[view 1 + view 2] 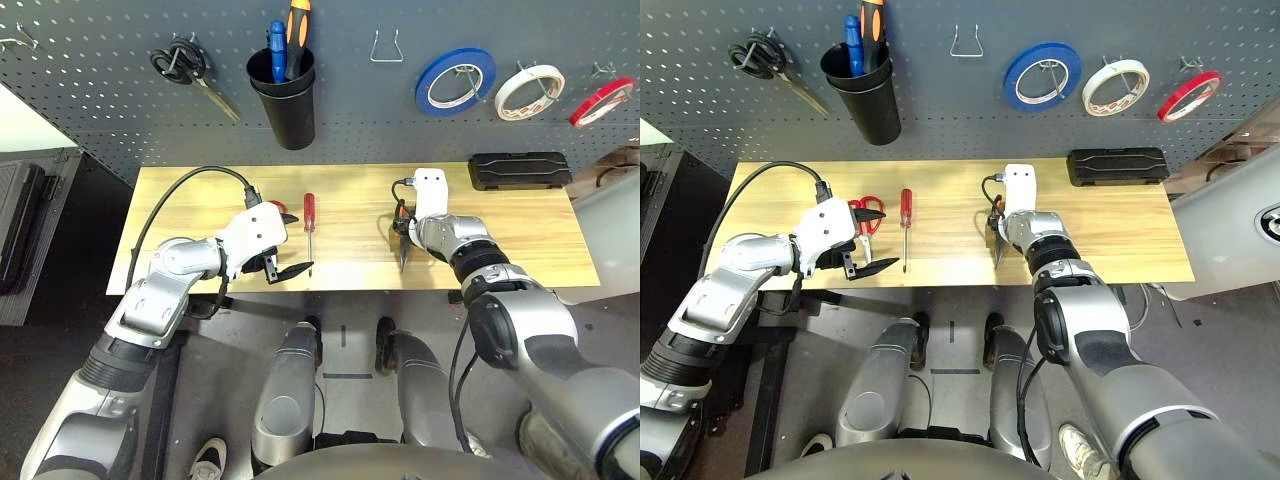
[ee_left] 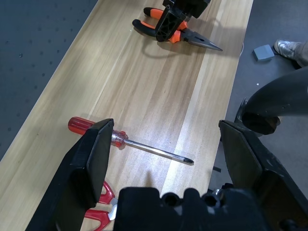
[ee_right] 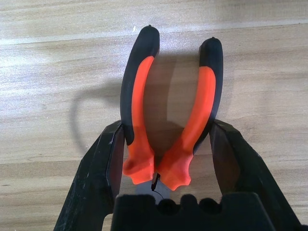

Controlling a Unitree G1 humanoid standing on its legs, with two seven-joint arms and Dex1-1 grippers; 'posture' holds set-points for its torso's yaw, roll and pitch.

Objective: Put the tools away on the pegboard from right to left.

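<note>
Right wrist view: orange-and-black pliers (image 3: 140,163), handles splayed, between parted fingers of right gripper (image 3: 168,122); left gripper (image 2: 167,121) wide open.

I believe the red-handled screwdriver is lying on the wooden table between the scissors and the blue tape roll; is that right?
Not quite: the red-handled screwdriver does lie on the wooden table, but between the scissors and the orange-and-black pliers, as the left wrist view shows.
</note>
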